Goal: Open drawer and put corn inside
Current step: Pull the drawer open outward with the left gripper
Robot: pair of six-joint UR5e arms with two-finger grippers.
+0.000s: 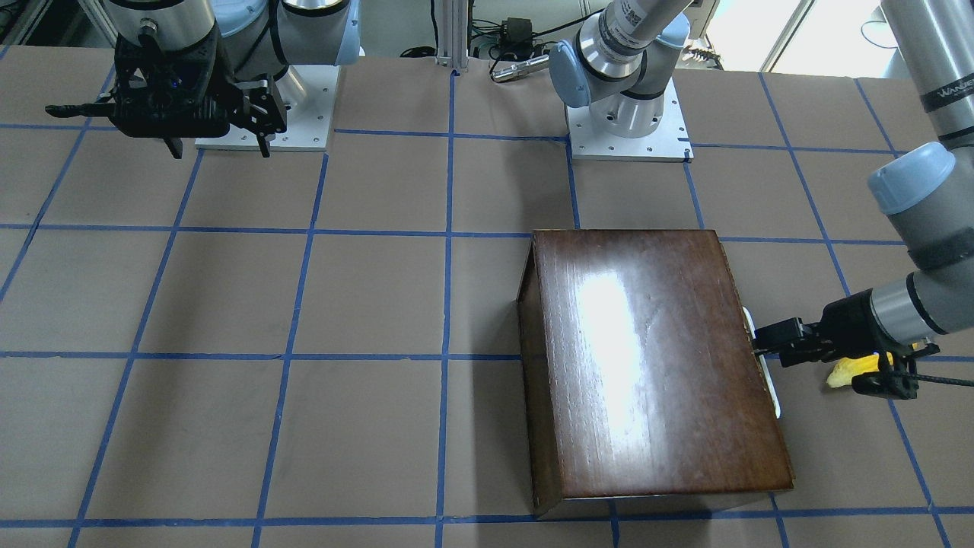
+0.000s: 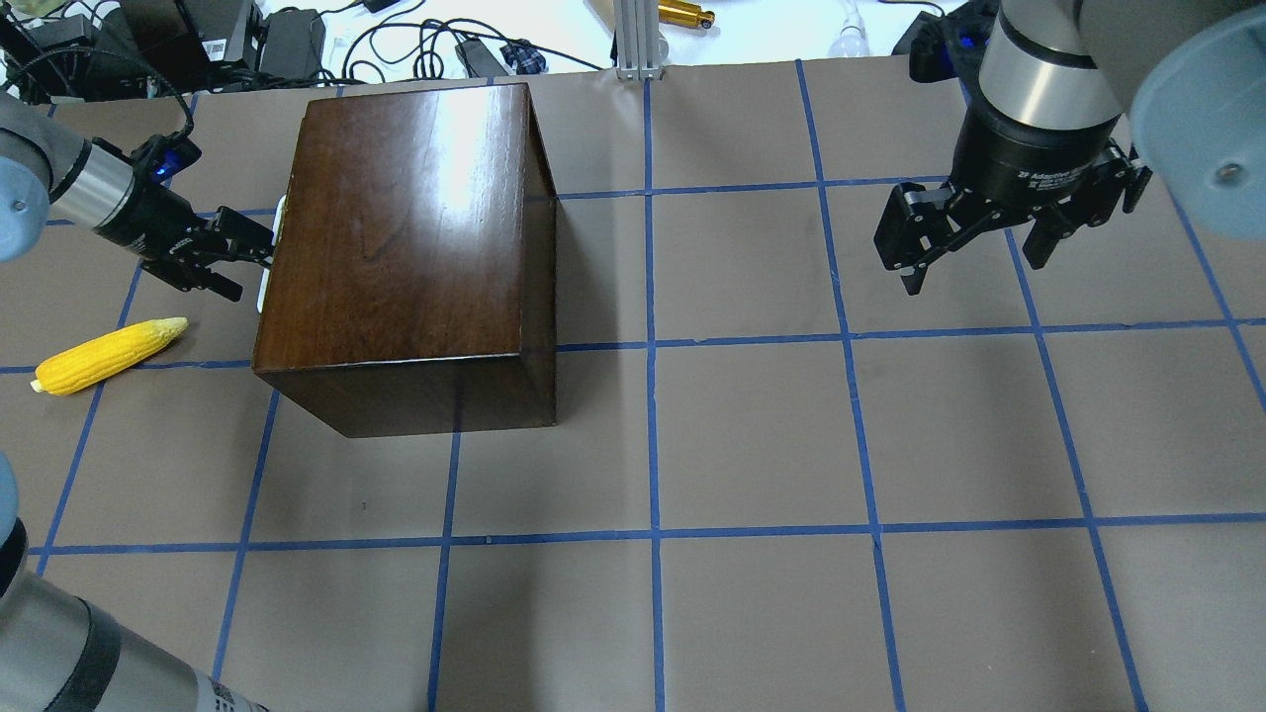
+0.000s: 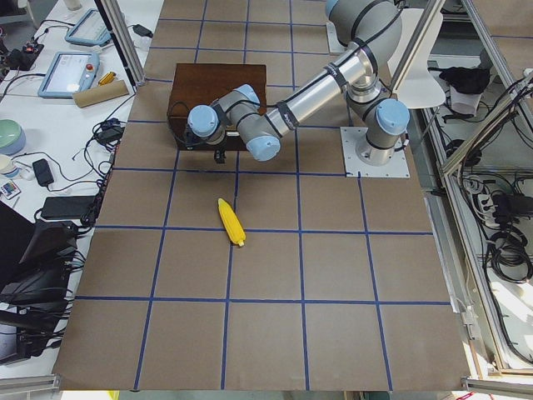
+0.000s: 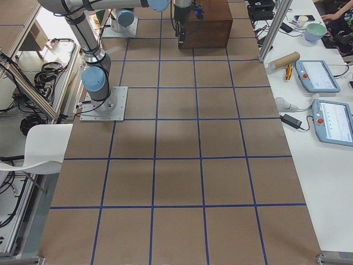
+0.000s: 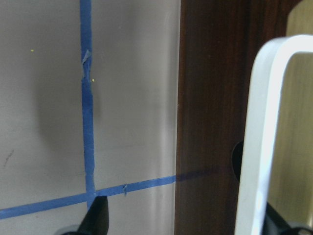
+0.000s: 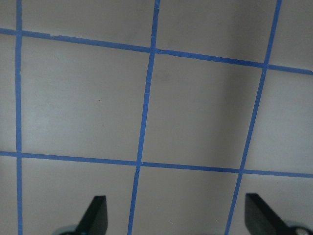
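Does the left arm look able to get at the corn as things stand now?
Probably yes. The corn lies bare on the table close to the left hand, nothing between them. That hand is open around the white handle on the box, so it must back off first.

near the bench's [image 1: 380, 304] left end, the corn [image 1: 845, 373] is mostly hidden behind the left gripper [image 1: 759, 344] from the front. from above, the box [image 2: 415, 227] top hides the drawer [image 5: 210, 98] front; up close its white handle [image 5: 259, 147] runs off the frame's bottom.
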